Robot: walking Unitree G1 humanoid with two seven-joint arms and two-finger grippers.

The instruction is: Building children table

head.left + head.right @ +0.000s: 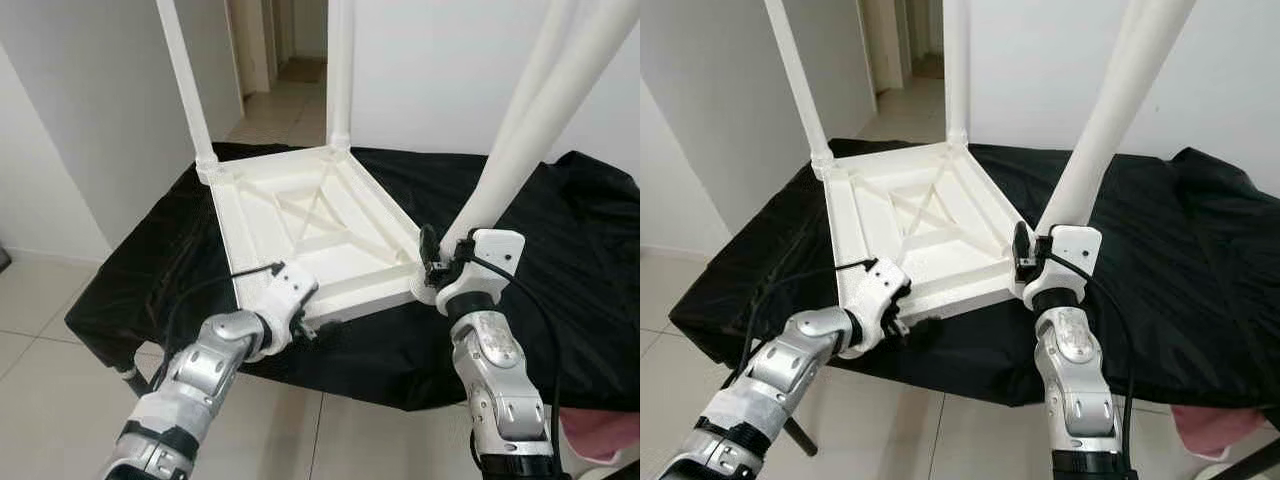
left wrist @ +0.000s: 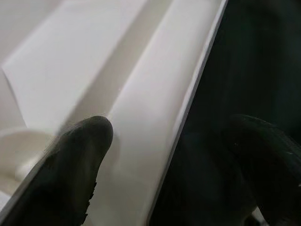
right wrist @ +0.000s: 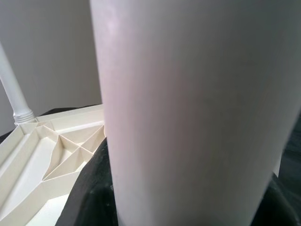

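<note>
A white plastic children's table top (image 1: 300,215) lies upside down on a black cloth (image 1: 560,260). Three white legs stand up from it: one at the far left corner (image 1: 185,90), one at the far right corner (image 1: 340,70), and one at the near right corner (image 1: 520,120). My right gripper (image 1: 432,262) is shut around the base of the near right leg (image 3: 188,108). My left gripper (image 1: 312,332) is at the near left corner. It is open and straddles the top's rim (image 2: 155,141), with one finger (image 2: 70,174) over the white plastic and the other over the cloth.
The cloth-covered surface ends just before my arms, with tiled floor (image 1: 40,330) below and to the left. An open doorway (image 1: 290,50) lies beyond the far side, with white walls either side. Something pink (image 1: 600,435) lies low at the right.
</note>
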